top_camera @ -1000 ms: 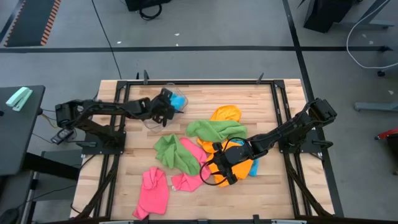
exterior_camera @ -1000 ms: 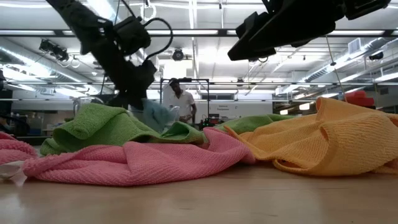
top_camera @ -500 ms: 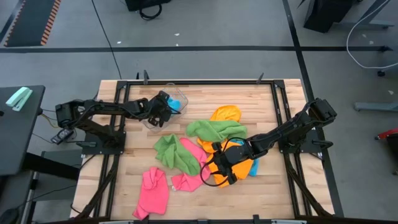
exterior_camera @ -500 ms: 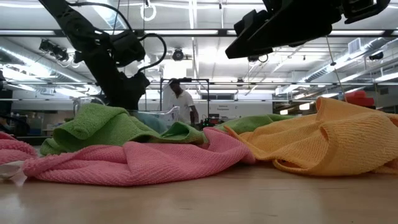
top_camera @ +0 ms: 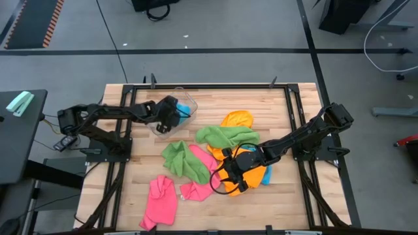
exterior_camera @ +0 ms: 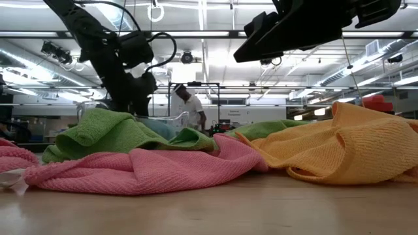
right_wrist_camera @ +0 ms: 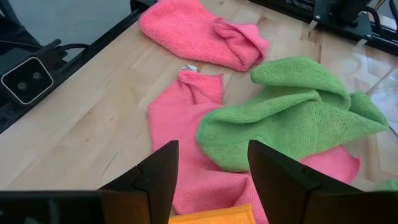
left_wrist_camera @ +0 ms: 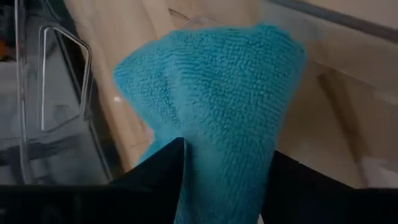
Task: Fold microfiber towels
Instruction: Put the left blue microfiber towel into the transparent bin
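The left tool [top_camera: 175, 112] hangs over the clear tub [top_camera: 171, 111] at the desk's [top_camera: 130, 170] far edge, fingers parted around a blue towel [left_wrist_camera: 217, 106], apparently dropping it in. The right tool [top_camera: 225, 175], fingers apart and empty, hovers above the unfolded pink, green and orange towels [top_camera: 219, 156] mid-desk.

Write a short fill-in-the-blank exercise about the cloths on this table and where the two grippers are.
1. The left gripper is at the clear plastic tub, with a soft ____ microfiber cloth between its fingers.
2. The right gripper hovers with its jaws ____ over the crumpled orange cloth.
3. The cloth nearest the table's front edge is ____.

Missing words: blue; open; pink
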You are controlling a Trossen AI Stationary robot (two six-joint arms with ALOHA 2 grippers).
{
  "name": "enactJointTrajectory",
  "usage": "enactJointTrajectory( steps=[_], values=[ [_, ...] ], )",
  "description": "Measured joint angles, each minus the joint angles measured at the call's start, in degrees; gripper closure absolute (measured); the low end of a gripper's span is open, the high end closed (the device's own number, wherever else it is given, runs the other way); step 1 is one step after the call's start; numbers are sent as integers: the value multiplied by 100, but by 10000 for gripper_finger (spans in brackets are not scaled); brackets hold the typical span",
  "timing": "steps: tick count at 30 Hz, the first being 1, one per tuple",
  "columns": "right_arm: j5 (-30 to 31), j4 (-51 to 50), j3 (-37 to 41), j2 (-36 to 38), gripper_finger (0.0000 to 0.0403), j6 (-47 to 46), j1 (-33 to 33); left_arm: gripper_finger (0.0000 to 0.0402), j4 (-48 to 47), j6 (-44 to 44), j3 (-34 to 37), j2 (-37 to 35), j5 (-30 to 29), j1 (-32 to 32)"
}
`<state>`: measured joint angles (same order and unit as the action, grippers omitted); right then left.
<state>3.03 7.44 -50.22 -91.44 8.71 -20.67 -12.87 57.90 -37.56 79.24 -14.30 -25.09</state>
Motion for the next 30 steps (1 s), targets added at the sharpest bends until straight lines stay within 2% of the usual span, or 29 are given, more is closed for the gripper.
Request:
enactJointTrajectory(
  steps=[4,9,17,21,26,30],
  values=[
    [0,0,0,0,201,-20,0,218,-924,-352,-398,-35,312,-118],
    [-1,3,0,0,201,-45,0,231,-1916,-695,-669,-24,367,-133],
    [-2,35,0,-2,201,-57,-2,256,-2281,-969,-1104,-26,384,-36],
    [-2,44,0,0,201,-46,-2,268,-2755,-1011,-1471,-31,376,-85],
    [-2,36,0,-1,201,-37,-2,282,-3342,-1201,-1526,-31,369,-187],
    [-2,38,0,-1,201,-37,-2,292,-3271,-1573,-1526,-31,587,-169]
  ],
)
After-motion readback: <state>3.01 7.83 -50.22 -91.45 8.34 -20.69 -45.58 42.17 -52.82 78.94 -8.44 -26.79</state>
